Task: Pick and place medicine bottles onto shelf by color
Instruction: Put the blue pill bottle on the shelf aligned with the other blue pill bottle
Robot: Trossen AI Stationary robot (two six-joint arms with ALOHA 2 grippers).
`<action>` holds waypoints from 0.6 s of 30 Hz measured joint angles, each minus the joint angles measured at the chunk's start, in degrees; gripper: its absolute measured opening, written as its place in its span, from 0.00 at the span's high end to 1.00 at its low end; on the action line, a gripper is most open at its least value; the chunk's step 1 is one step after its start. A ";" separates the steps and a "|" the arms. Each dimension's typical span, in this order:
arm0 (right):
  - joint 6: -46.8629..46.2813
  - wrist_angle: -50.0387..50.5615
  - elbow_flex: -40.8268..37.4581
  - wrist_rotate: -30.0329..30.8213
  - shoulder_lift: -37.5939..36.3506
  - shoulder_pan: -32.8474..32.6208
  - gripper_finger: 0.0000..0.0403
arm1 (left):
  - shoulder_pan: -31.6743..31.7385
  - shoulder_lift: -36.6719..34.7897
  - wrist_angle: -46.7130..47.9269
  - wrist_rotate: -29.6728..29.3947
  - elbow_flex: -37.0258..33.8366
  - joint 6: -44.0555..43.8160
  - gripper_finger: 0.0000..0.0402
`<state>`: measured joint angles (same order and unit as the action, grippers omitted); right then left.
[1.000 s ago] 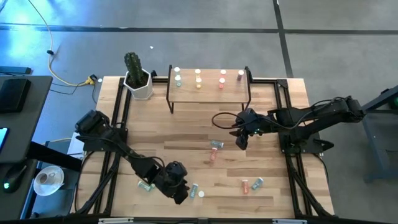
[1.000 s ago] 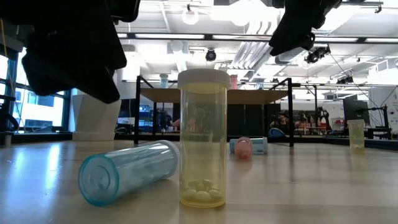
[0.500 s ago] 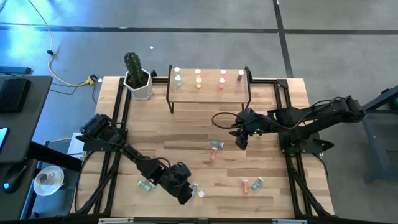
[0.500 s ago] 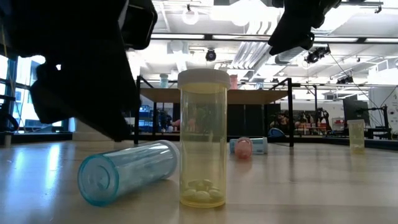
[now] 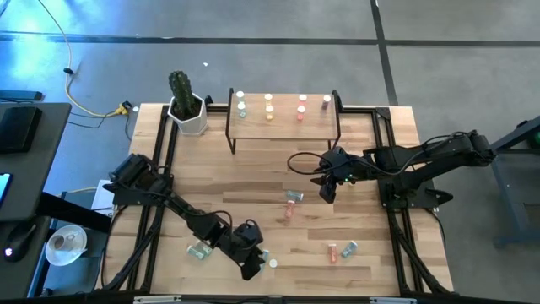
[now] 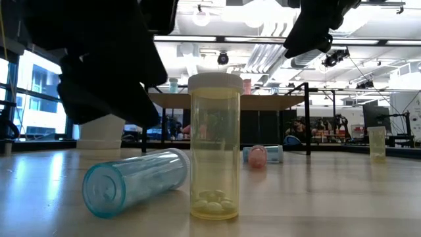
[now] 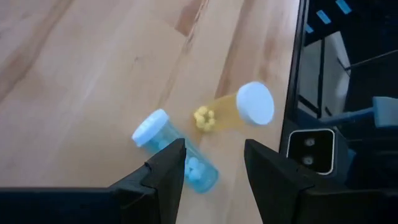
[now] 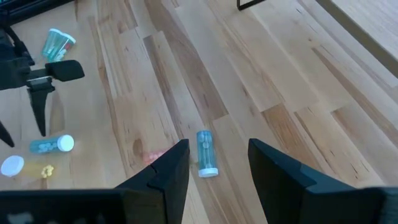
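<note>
My left gripper (image 7: pixel 214 177) hangs open near the table's front edge, just above two medicine bottles. One is a blue bottle (image 7: pixel 175 154) lying on its side. The other is a yellow bottle (image 7: pixel 239 112) standing upright on its base, white cap up. Whether a finger touches the blue bottle, I cannot tell. My right gripper (image 5: pixel 327 191) is open in the air right of centre, over a teal bottle (image 8: pixel 206 153) lying on the wood. The shelf (image 5: pixel 283 120) stands at the far edge on its black legs, with several bottles upright on it.
A green bottle (image 5: pixel 198 251) lies left of my left gripper. A pink bottle (image 5: pixel 289 211) lies at mid-table, and a pink (image 5: pixel 332 252) and a bluish one (image 5: pixel 348 248) at the front right. A white cactus pot (image 5: pixel 187 110) stands left of the shelf.
My left gripper has gone toward the table's right edge and a little down, rolling slightly, and now stands closer over the blue and yellow bottles. The bottles have stayed where they were.
</note>
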<state>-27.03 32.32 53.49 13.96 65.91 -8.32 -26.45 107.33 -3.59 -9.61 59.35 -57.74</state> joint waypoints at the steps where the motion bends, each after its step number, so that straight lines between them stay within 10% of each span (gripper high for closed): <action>1: 0.00 0.00 0.00 0.00 0.00 0.00 0.61 | 0.25 0.00 0.16 -0.01 0.00 0.00 0.61; 18: 0.48 0.02 0.00 0.00 0.00 0.00 0.61 | 0.79 1.03 3.55 -0.94 0.00 -3.58 0.50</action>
<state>-26.55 32.33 53.49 13.95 65.91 -8.32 -25.67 108.36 -0.03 -10.55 59.36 -61.32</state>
